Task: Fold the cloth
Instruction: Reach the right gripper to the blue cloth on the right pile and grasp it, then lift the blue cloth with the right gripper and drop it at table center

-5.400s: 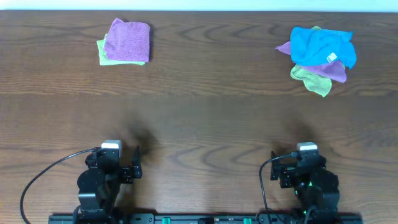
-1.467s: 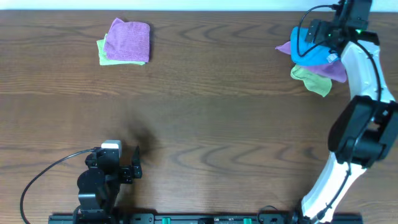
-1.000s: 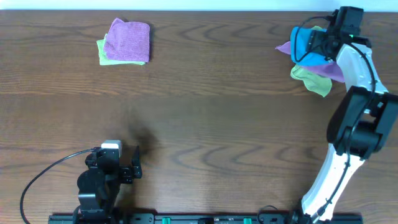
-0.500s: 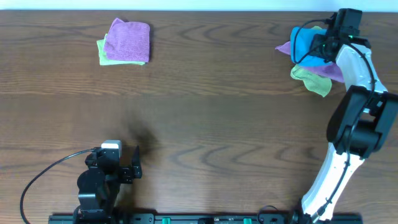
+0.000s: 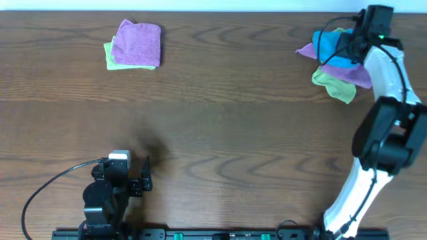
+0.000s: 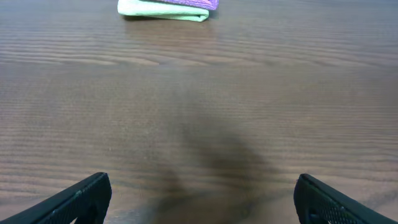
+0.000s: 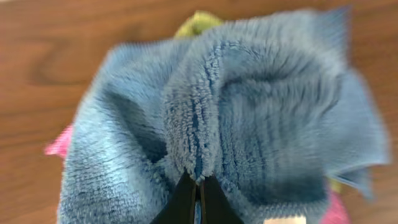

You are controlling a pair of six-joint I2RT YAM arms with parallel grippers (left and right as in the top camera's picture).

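Observation:
The sky-blue cloth (image 5: 333, 48) lies crumpled on a pile at the table's far right. In the right wrist view the cloth (image 7: 249, 112) fills the frame, its white tag (image 7: 286, 219) at the bottom edge. My right gripper (image 5: 347, 46) reaches over the pile, and its fingertips are shut on a raised ridge of the blue cloth (image 7: 198, 182). My left gripper (image 5: 145, 175) rests near the front left, far from the cloth, its jaws wide open (image 6: 202, 180) over bare wood.
Under the blue cloth lie a purple cloth (image 5: 355, 75) and a light green cloth (image 5: 335, 86). A folded purple cloth (image 5: 139, 43) sits on a folded green one (image 5: 109, 57) at the far left; that folded stack (image 6: 165, 7) shows in the left wrist view too.
My right gripper has shut on a ridge of the blue cloth, which is now bunched narrower and drawn slightly up. The left arm has not moved.

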